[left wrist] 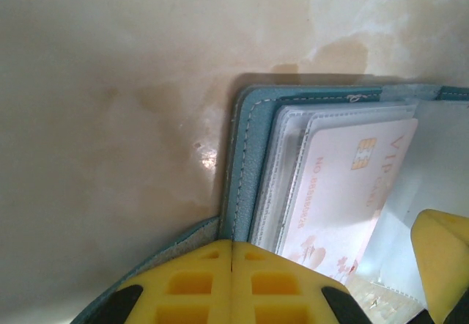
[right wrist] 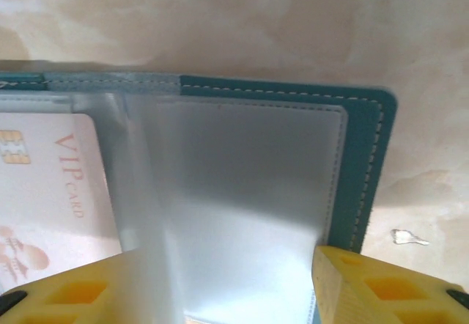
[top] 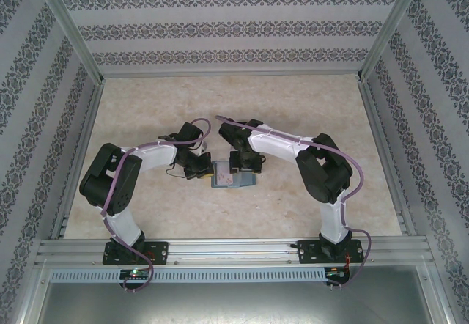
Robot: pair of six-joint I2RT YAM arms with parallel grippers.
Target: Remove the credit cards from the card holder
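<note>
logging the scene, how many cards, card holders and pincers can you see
card holder: 1
pink card: 1
pincers, left pincer and right pincer: 2
total: 4

I get bright diffuse light; glare spot on beige marbled tabletop (left wrist: 207, 159), hazy sheen across clear plastic sleeve (right wrist: 242, 192).

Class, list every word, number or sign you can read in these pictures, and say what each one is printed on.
"VIP CARD": on the pale pink card inside the open card holder.
"NO" followed by a row of digits: on the same card, in the left wrist view; the digits are too blurred to read.
Nothing else can be read.
</note>
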